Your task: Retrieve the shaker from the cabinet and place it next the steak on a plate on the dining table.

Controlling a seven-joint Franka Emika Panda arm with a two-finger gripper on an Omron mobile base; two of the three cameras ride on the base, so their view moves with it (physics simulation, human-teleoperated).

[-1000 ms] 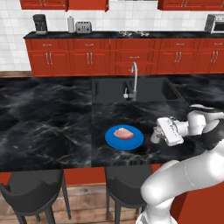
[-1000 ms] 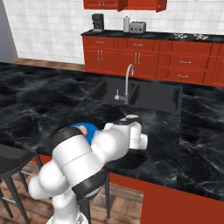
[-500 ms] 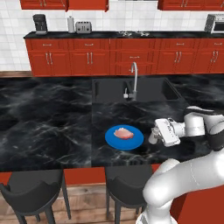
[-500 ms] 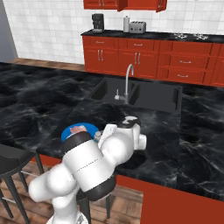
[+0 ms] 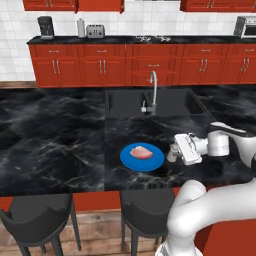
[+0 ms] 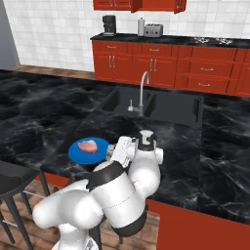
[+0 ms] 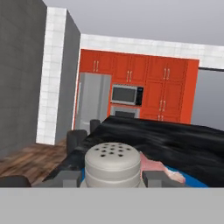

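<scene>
The grey shaker [image 7: 113,164], with a holed rounded cap, sits between my fingers [image 7: 154,177]; my gripper [image 7: 111,178] is shut on it. In the left base view the gripper [image 5: 172,153] holds the shaker [image 5: 171,153] low over the black marble dining table [image 5: 60,145], just right of the blue plate [image 5: 156,161]. The pinkish steak [image 5: 141,152] lies on that plate. From the right base view the plate [image 6: 77,152] and steak [image 6: 88,145] are left of my hand [image 6: 120,150]. I cannot tell whether the shaker touches the marble.
A sunken sink [image 5: 127,102] with a curved faucet [image 5: 152,90] lies behind the plate. Two dark stools [image 5: 35,225] stand under the table's near edge. The far counter carries a toaster [image 5: 95,31], a tall canister [image 5: 81,27] and a coffee maker [image 5: 45,26], under red wall cabinets [image 6: 139,4].
My gripper has swung left with the shaker, closing in on the right side of the blue plate. Plate and steak have stayed put.
</scene>
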